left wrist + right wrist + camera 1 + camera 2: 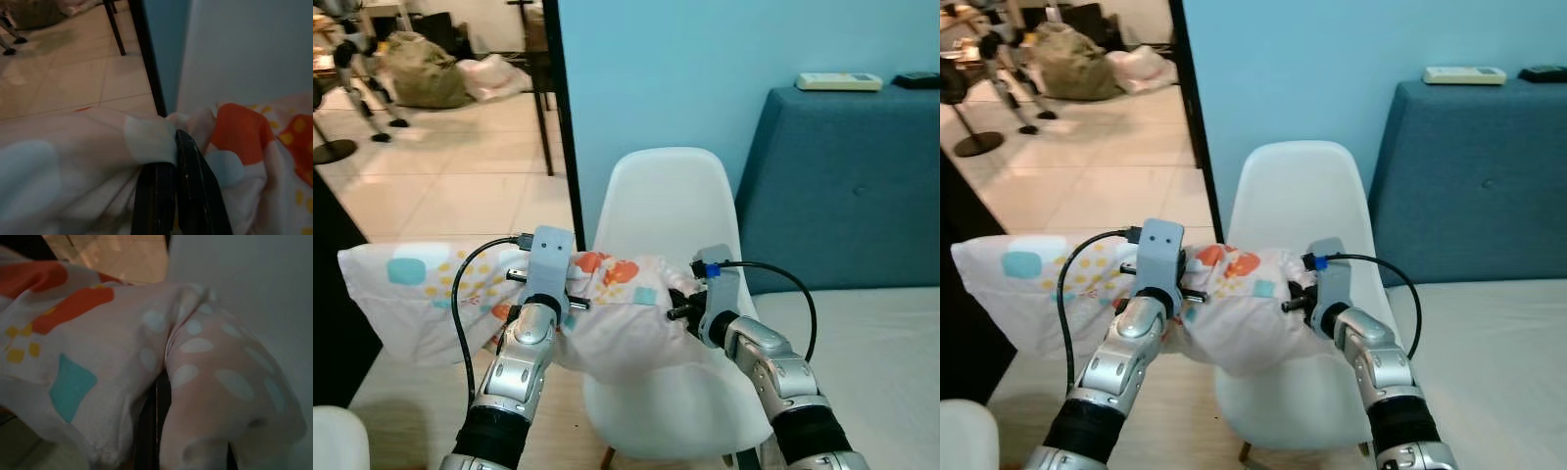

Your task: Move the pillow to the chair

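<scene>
A white pillow point(607, 304) printed with orange, teal and yellow shapes hangs between my two arms, held over the seat of a white plastic chair point(671, 211). Its left end point(406, 284) sticks out past the chair above the floor. My left gripper point(171, 161) is shut on a fold of the pillow's fabric near its middle. My right gripper point(159, 387) is shut on the fabric at the pillow's right end, and the cloth covers most of its fingers. The chair's back rises right behind the pillow.
A light blue wall point(705, 69) stands behind the chair. A dark blue upholstered headboard point(842, 186) with a remote on top is at the right, above a white mattress point(881, 362). Tiled floor point(450, 186) opens to the left past a black post point(563, 147).
</scene>
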You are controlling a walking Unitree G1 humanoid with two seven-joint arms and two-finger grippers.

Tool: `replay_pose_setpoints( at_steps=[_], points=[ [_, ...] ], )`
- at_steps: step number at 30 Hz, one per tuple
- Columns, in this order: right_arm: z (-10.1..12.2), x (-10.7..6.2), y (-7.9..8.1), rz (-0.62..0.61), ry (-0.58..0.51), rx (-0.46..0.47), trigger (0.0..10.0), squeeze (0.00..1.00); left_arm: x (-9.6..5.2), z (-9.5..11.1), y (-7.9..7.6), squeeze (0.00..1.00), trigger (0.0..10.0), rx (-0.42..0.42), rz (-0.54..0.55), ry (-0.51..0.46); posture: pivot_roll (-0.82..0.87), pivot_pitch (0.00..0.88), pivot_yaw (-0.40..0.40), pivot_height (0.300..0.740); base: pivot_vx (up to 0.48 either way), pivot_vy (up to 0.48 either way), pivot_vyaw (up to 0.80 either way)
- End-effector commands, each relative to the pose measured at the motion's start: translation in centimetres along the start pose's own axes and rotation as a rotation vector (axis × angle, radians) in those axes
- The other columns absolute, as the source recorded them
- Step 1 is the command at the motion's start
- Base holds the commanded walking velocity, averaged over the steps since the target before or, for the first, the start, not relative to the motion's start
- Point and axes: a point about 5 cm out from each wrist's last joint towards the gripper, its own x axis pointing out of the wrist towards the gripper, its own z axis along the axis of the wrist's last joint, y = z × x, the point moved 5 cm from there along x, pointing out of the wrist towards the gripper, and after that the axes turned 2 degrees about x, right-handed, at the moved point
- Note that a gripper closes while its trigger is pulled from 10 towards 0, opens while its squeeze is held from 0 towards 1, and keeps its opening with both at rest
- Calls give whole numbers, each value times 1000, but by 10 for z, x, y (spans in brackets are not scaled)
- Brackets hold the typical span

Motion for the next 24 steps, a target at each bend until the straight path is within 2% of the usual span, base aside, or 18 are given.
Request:
replay_pose_setpoints(
  at_steps=[1, 6, 12, 22, 24],
  points=[
    [5, 2, 0, -9, -11, -3, 10000, 0, 1, 17, -25, 0, 10000, -10, -93, -62, -58, 32, 19, 740, 0, 0, 0],
    [8, 2, -8, -56, -14, -9, 10000, 0, 0, 17, -30, 0, 10000, -32, -118, -57, -59, 32, 18, 740, 0, 0, 0],
    [12, -1, -41, -231, 1, -52, 10000, 0, -1, 16, -39, 0, 10000, -101, -167, -56, -57, 33, 17, 740, 0, 0, 0],
    [20, 0, -44, -282, -52, -23, 10000, 0, -7, 15, -55, 0, 10000, -209, -278, -71, -58, 49, 21, 740, 0, 0, 0],
    [21, 0, -47, -308, -62, -19, 10000, 0, -11, 19, -64, 0, 10000, -239, -347, -95, -58, 57, 20, 740, 0, 0, 0]
  ],
)
